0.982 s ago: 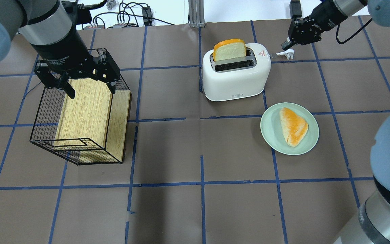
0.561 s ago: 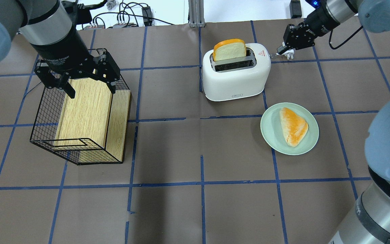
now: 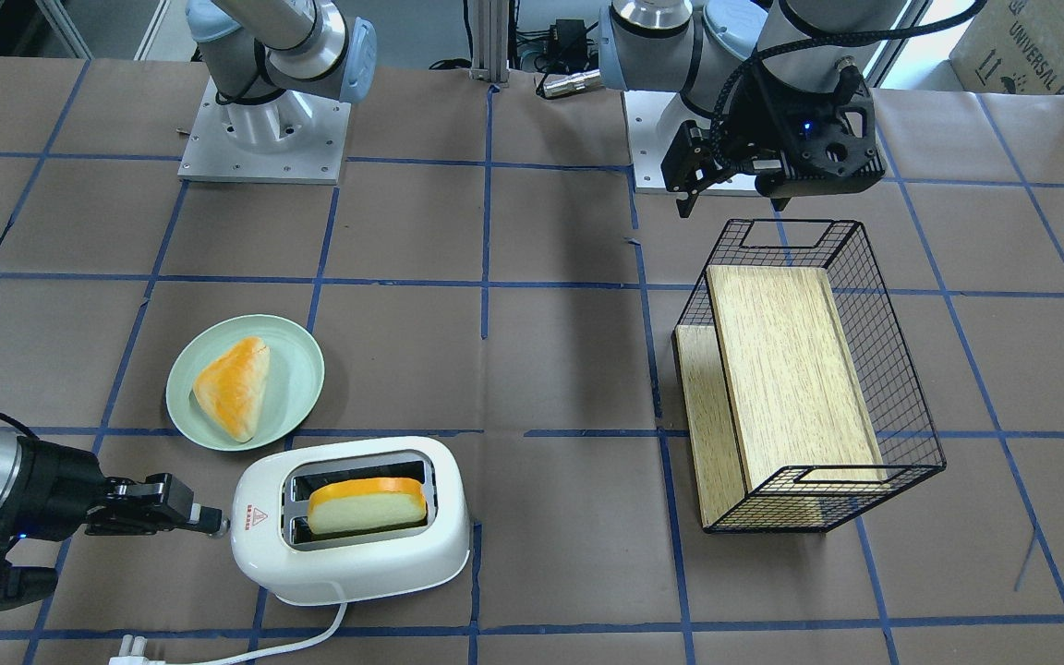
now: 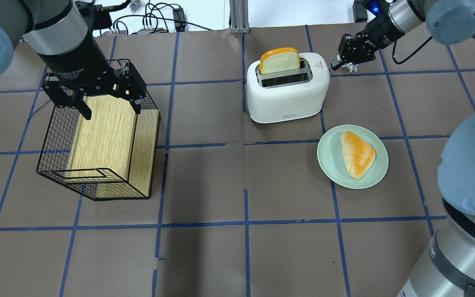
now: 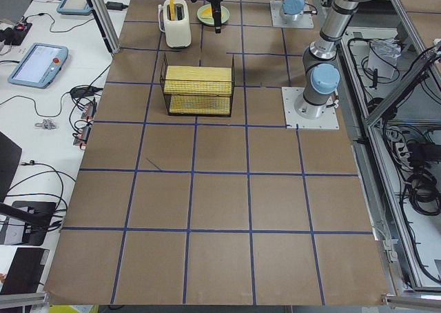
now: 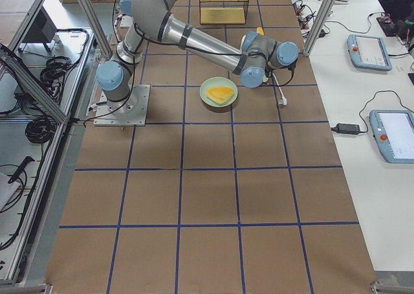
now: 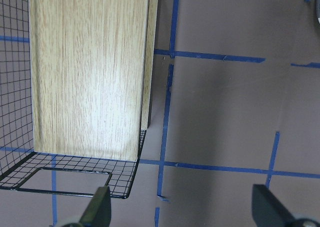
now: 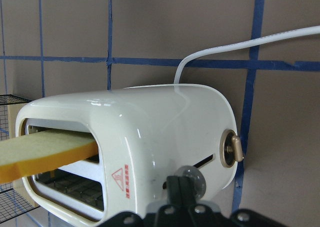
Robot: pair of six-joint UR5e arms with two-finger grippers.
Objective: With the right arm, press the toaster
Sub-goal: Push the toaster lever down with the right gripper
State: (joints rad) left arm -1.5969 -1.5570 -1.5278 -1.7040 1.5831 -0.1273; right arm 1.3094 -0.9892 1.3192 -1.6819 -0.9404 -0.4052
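At the left of the overhead view, the left gripper [image 4: 111,111] hangs over a wire basket [image 4: 56,165] with a wooden board [image 4: 105,136] inside. Its jaws are spread wide and hold nothing.

Right of the middle, toward the far side of the desk [image 4: 221,185], stands the toaster [image 4: 287,97]. A slice [image 4: 279,61] rises well out of its far slot, so the lever is likely not yet pressed.

At the toaster's right end is the right gripper [image 4: 336,64]. Its jaws are drawn narrow and nothing shows between them. In the right wrist view the tips sit at the clear knob [image 8: 192,179], touching it or just short of it; I cannot tell which.

Nearer the robot, a plate [image 4: 328,165] carries a triangular pastry [image 4: 357,152], apart from the toaster.

The step in hand looks like the last of the approach, lining the tips up on the knob. The next move calls for setting them squarely on top of the knob, then pushing straight down along the slot until the slice sinks. A push off-centre could slip off the rounded knob or shove the light toaster sideways.

Against a second ago, the right gripper has come mostly down, with only a slight shift sideways, by the toaster's end. The left gripper, basket, toaster, slice and plate have not shifted.
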